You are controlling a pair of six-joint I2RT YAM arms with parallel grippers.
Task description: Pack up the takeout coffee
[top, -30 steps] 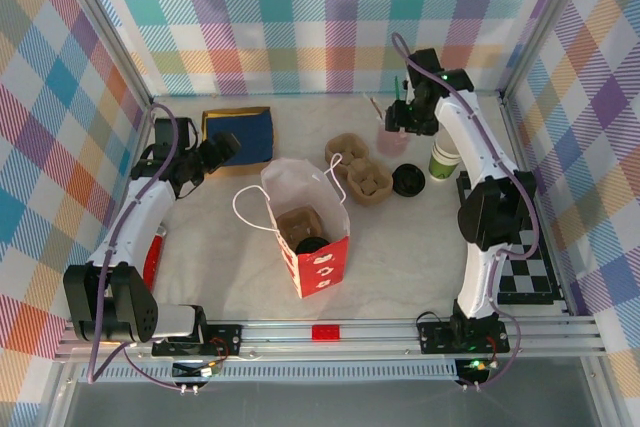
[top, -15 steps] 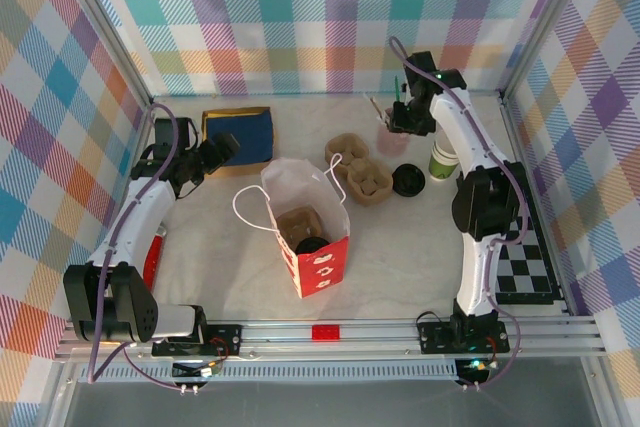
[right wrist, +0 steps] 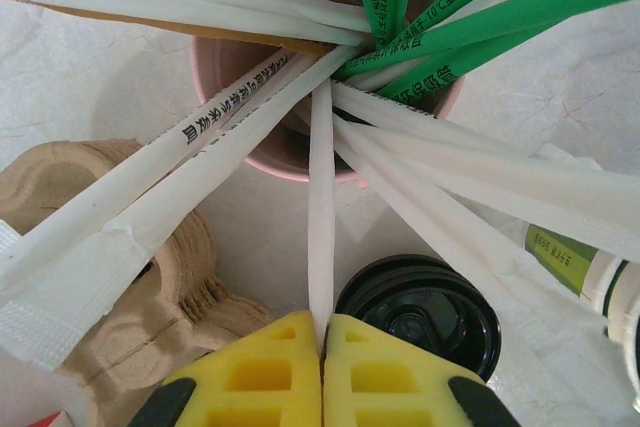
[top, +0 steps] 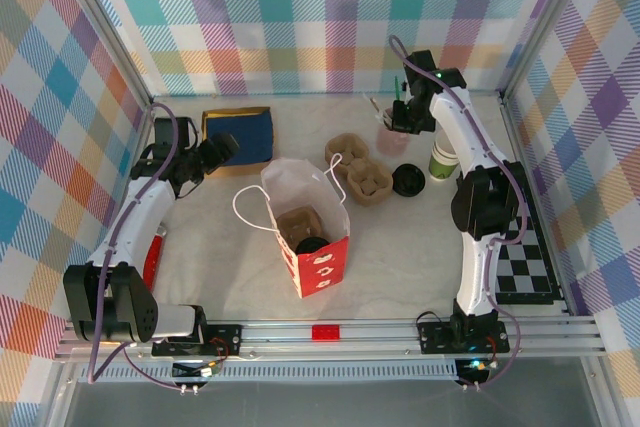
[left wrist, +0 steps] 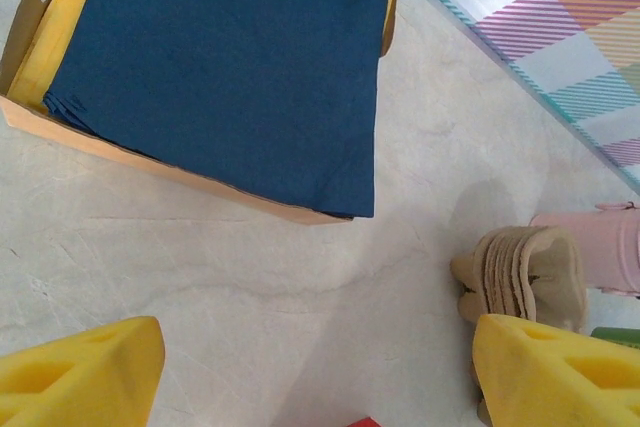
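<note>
My right gripper (right wrist: 322, 367) just pinched a wrapped straw (right wrist: 320, 197) in the one-o'clock pink cup (right wrist: 250, 77), ready for packing; left gripper (left wrist: 320, 377) spread.

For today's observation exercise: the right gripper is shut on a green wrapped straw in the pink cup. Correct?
No. The right wrist view shows the right gripper shut on a white wrapped straw, not green, in the pink cup.

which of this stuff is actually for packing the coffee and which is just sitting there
Job: coffee, in its carrier, inside the red bag; probably the white straw pinched by the right claw.
Lying about: blue napkins; spare carriers; loose lid; cup stack; pink cup.
</note>
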